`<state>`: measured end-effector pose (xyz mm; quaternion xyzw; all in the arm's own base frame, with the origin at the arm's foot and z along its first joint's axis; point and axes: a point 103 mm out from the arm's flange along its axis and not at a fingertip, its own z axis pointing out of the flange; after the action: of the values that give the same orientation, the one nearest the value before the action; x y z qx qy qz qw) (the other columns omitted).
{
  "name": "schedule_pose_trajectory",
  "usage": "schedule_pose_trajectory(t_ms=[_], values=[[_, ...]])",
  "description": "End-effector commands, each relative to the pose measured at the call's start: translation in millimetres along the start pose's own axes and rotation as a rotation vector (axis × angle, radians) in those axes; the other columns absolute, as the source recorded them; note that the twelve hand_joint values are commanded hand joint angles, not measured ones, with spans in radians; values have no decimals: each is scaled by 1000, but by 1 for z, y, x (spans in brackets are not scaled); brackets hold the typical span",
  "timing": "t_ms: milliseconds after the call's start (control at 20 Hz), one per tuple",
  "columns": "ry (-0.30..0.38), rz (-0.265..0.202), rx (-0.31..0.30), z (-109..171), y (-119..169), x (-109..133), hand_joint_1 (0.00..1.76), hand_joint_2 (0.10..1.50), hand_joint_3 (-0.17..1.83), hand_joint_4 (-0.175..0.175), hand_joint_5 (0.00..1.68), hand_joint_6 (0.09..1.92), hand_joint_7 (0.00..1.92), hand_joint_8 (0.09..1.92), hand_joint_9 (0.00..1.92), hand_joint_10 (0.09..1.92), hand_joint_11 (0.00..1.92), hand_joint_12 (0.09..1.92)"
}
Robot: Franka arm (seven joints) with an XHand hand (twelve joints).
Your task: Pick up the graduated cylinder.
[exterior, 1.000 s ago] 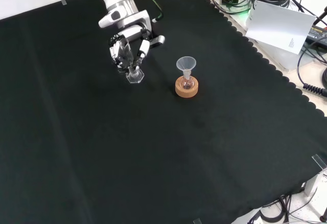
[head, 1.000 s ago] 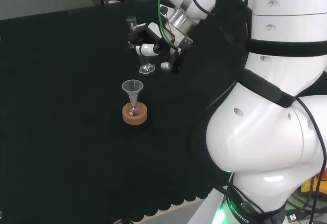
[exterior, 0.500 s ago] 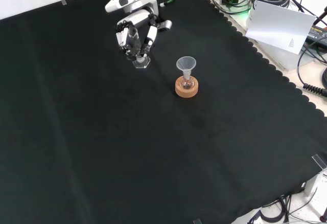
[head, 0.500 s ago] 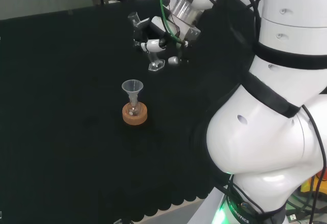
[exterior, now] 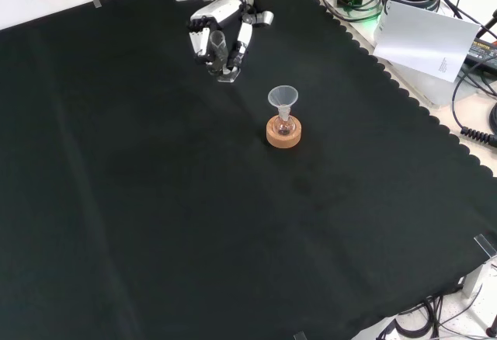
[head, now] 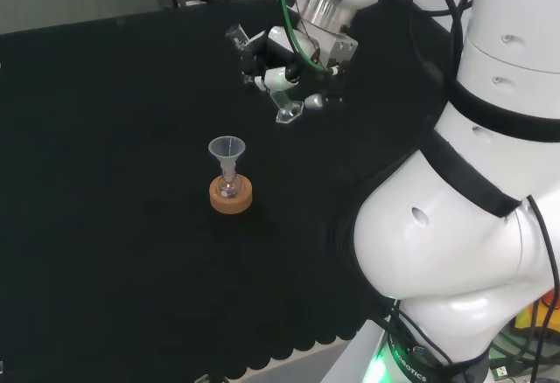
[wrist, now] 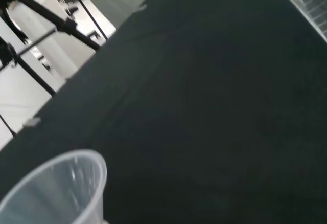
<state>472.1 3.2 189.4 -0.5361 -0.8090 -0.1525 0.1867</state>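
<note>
Gripping graduated cylinder: fingers of the hand are curled around it.
Its long axis is tilted, base clear of the black cloth.

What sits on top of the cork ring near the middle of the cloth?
A small clear flask rests in the cork ring, with a clear funnel standing in its neck. Whether the flask holds anything cannot be told.

A black cloth with a scalloped edge covers the worktop. In the front view, beyond that edge at the right, a white sheet of paper lies beside tangled black cables. In the wrist view, black tripod legs stand before a pale wall.
</note>
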Motion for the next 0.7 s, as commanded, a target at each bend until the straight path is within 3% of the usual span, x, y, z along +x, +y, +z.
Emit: schedule_pose_trajectory(t_ms=[50, 700], values=[[-95, 19, 66, -4, -39, 3, 1122, 1142, -12, -116, 959, 1071, 1368, 294, 1526, 87, 1430, 661], [-148, 28, 185, 16, -111, 4, 1122, 1143, -14, -115, 960, 1069, 1375, 282, 1531, 87, 1437, 659]])
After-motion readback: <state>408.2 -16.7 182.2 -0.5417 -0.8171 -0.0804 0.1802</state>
